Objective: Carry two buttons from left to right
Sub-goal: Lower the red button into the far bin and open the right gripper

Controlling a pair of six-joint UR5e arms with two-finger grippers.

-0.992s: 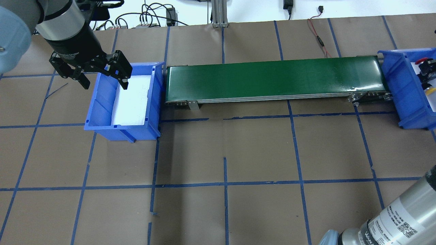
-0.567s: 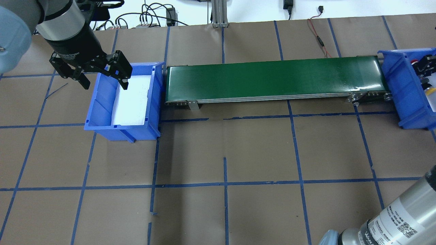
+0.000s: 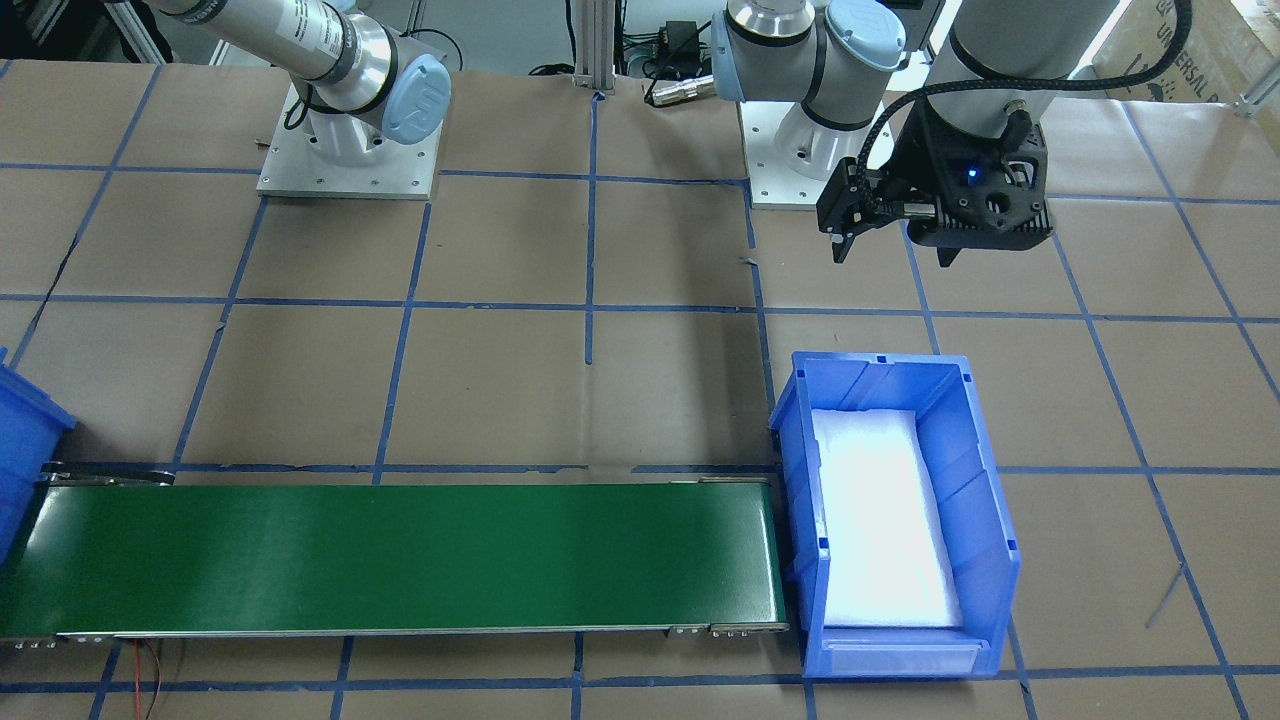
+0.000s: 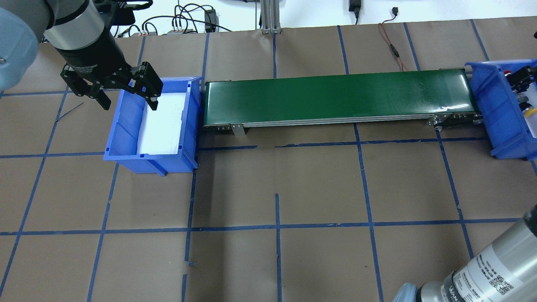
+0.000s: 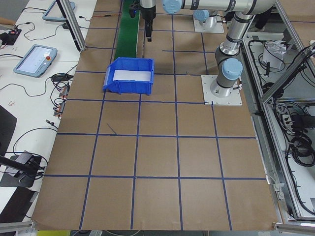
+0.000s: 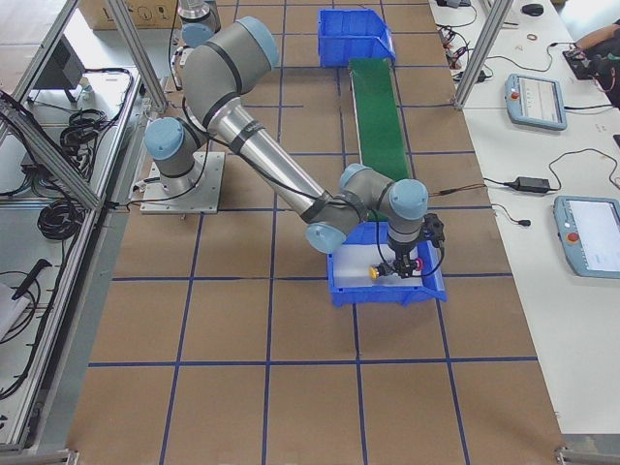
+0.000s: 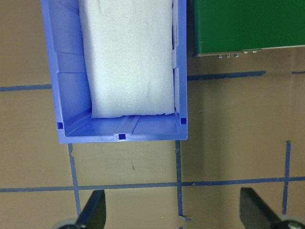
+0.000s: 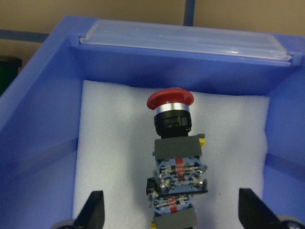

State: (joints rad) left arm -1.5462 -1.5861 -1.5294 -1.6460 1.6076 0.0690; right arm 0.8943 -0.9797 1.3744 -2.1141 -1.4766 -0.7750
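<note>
The red button (image 8: pixel 174 121) lies on its side on white foam in the right blue bin (image 8: pixel 43 119), cap toward the bin's label end. My right gripper (image 8: pixel 175 212) is open just above it, with a finger on either side and no grip. The yellow button (image 6: pixel 374 272) lies in the same bin, beside the gripper (image 6: pixel 407 260). My left gripper (image 4: pixel 129 102) is open and empty, and hovers over the near edge of the left blue bin (image 4: pixel 126 126), which holds only white foam. It also shows in the front view (image 3: pixel 892 252).
A green conveyor belt (image 4: pixel 335 96) runs between the two bins, and nothing lies on it. The brown table carries a grid of blue tape lines. Cables lie along the far edge (image 4: pixel 184 16). The right arm's forearm (image 4: pixel 482 268) crosses the near right corner.
My right gripper has shifted slightly inside the right bin, toward the far side. The left arm and the left bin have not moved.
</note>
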